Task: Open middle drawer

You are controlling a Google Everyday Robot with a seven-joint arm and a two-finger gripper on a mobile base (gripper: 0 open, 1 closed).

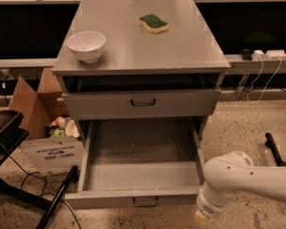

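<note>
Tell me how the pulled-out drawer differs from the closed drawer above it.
The middle drawer is pulled far out, its inside showing; the upper drawer is shut. The middle drawer's front is low, the upper drawer's taller. Both are grey with a dark centre loop handle. The gripper sits off the middle drawer's front right corner.

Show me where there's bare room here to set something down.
The cabinet top is bare right of the bowl and in front of the sponge. The pulled-out middle drawer has a bare floor between its walls. Crowded: the floor at picture left, with the cardboard box; the claw hangs low by the drawer's front right corner.
</note>
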